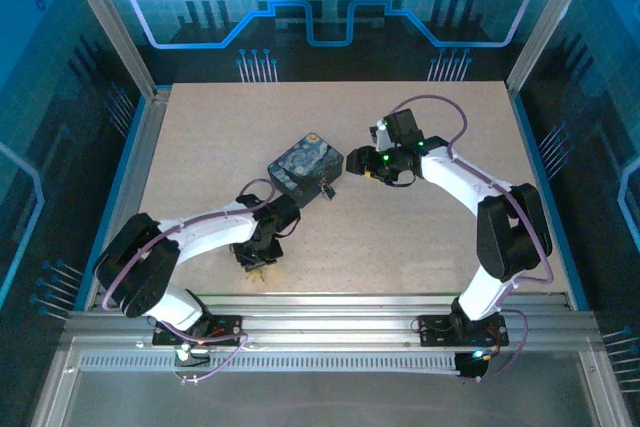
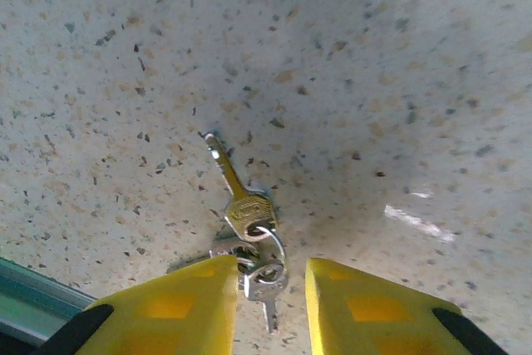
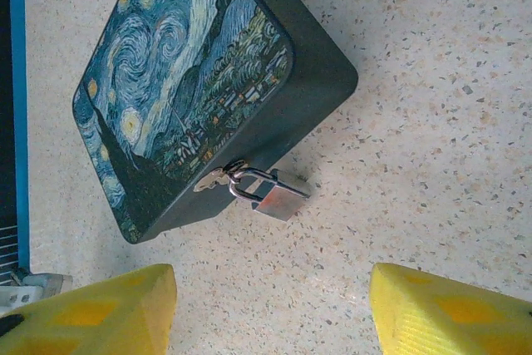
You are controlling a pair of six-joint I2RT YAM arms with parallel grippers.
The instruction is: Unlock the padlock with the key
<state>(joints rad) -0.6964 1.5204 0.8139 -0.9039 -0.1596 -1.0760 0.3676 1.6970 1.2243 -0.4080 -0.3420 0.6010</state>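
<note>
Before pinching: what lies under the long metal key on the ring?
Under the long metal key: speckled beige tabletop beneath the blade; thin ring and shorter keys beneath its head. Anything below those is covered.

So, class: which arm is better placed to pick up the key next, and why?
Left. Its tool straddles the key lying on the table. The right tool faces the padlock on the box, away from the key.

top view: high behind the arm bases, looking down over the whole tabletop [image 1: 400, 237] | left wrist: close above the key [image 2: 249, 214], near edge | right wrist: close, facing box [image 3: 191, 81] and padlock [image 3: 281, 197] | shared with top: box
</note>
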